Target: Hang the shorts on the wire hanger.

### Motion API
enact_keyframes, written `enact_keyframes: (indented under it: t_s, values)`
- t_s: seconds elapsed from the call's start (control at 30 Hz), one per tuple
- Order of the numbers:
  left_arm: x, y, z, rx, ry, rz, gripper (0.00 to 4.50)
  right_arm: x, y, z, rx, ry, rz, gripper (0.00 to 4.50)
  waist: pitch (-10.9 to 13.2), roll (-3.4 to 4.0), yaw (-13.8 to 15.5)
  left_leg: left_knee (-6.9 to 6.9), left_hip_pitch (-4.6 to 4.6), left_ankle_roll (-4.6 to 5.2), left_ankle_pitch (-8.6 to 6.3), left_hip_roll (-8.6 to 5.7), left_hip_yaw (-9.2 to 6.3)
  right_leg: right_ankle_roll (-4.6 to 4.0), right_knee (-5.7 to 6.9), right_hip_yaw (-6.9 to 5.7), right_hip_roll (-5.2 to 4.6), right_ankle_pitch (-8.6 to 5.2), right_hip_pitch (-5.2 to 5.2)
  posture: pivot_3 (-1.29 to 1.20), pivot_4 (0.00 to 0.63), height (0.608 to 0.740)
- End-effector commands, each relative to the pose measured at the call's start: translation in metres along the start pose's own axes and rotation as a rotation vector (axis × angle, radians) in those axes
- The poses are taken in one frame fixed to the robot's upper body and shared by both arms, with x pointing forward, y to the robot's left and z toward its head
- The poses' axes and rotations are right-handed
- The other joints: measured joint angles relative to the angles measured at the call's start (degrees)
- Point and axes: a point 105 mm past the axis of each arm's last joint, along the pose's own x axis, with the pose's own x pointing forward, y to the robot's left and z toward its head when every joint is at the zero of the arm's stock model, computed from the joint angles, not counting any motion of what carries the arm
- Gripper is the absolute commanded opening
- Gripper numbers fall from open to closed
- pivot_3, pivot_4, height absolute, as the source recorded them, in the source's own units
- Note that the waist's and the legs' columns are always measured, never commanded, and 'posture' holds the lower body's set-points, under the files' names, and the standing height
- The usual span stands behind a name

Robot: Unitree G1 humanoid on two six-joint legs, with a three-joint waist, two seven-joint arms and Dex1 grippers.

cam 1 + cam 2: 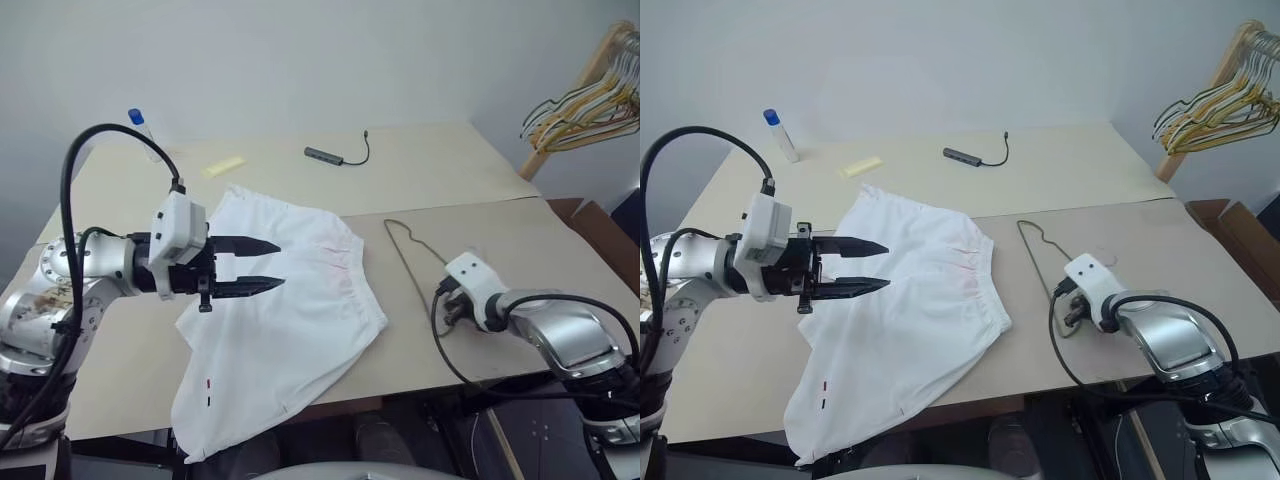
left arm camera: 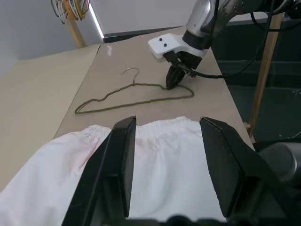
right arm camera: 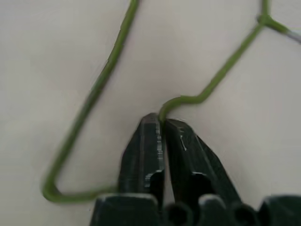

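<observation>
Pinching the wire hanger [image 3: 188,100] — right hand [image 3: 162,123]; left hand [image 1: 268,265] half-open above the shorts [image 1: 290,320].

Far side of my table [image 1: 430,170]: USB adapter w/ cable [image 1: 336,154], yellow pad [image 1: 224,166], blue-cap bottle [image 1: 781,134]. Hanger bunch [image 1: 590,105] on wooden rack, at my right.

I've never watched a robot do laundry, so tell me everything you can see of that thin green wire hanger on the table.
The wire hanger is one thin olive-green wire bent into a flat triangle with a small hook and a wavy shoulder. It lies flat on the tan table, just to the right of the white shorts and apart from them. The right gripper has shut its two black fingers on the wire at a bend in the shoulder. Nothing else touches it.
</observation>
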Motion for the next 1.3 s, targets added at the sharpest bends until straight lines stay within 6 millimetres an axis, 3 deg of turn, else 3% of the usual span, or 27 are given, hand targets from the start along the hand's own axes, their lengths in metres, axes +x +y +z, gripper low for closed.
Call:
enact_keyframes:
  t_s: [0.03,0.1,0.2,0.4,0.53,0.83,1.1,1.2,1.3]
  values:
    - [0.005,0.013,0.01,0.06,-0.035,0.05,2.33,-0.015,-0.044,0.028,-0.168,-0.136,-0.233,0.04,0.02,0.05,-0.14,0.0,-0.12,0.0,0.0,-0.01,0.01,-0.03,0.02,0.01,0.0,0.02,-0.12,-0.2,0.0,0.74]
    - [0.011,0.022,0.014,0.068,-0.062,0.082,2.33,-0.023,-0.058,0.044,-0.343,-0.232,-0.343,0.04,0.03,0.06,-0.41,0.03,-0.29,0.0,0.0,-0.02,0.01,-0.29,0.05,0.02,-0.02,0.18,-0.28,-0.21,0.0,0.74]
    - [0.021,0.038,0.019,0.074,-0.097,0.132,2.33,-0.038,-0.064,0.071,-0.537,-0.399,-0.43,0.04,0.03,0.06,-0.96,0.09,-0.43,0.01,-0.01,-0.03,0.01,-0.35,0.06,-0.01,-0.01,0.22,-0.36,-0.21,0.0,0.74]
    - [0.033,0.068,0.036,0.016,-0.156,0.172,2.33,-0.057,-0.042,0.102,-1.151,-0.689,-0.519,0.04,0.05,0.08,-2.7,0.28,-0.54,0.05,-0.05,-0.07,0.0,-0.26,0.05,-0.01,-0.06,0.25,-0.36,-0.23,0.0,0.74]
    - [0.037,0.081,0.036,-0.049,-0.081,0.145,2.33,-0.064,-0.035,0.111,-1.39,-0.817,-0.547,0.04,0.05,0.09,-4.37,0.3,-0.55,0.07,-0.07,-0.09,0.0,-0.23,0.02,0.01,-0.07,0.27,-0.36,-0.24,0.0,0.74]
    - [0.057,0.09,0.0,-0.117,0.162,-0.008,2.33,-0.085,-0.026,0.141,-1.551,-1.044,-0.618,0.04,0.06,0.11,-7.84,0.29,-0.54,0.09,-0.08,-0.15,-0.22,-0.24,0.08,0.0,-0.07,0.27,-0.33,-0.26,0.0,0.74]
    - [0.065,0.075,-0.03,-0.081,0.359,-0.145,2.33,-0.091,-0.03,0.153,-1.588,-1.045,-0.658,0.04,0.07,0.13,-9.92,0.3,-0.54,0.1,-0.08,-0.21,-0.73,-0.22,0.16,-0.01,-0.1,0.26,-0.32,-0.28,0.0,0.74]
    - [0.064,0.072,-0.034,-0.093,0.365,-0.157,1.81,-0.092,-0.033,0.155,-1.588,-1.033,-0.678,0.0,0.07,0.13,-10.27,0.3,-0.52,0.1,-0.07,-0.26,-0.74,-0.21,0.2,0.0,-0.15,0.26,-0.32,-0.29,0.0,0.74]
    - [0.064,0.071,-0.032,-0.101,0.353,-0.158,0.92,-0.09,-0.035,0.154,-1.595,-1.017,-0.683,0.0,0.07,0.13,-10.63,0.31,-0.49,0.1,-0.07,-0.25,-0.76,-0.21,0.24,0.01,-0.15,0.26,-0.31,-0.28,0.0,0.74]
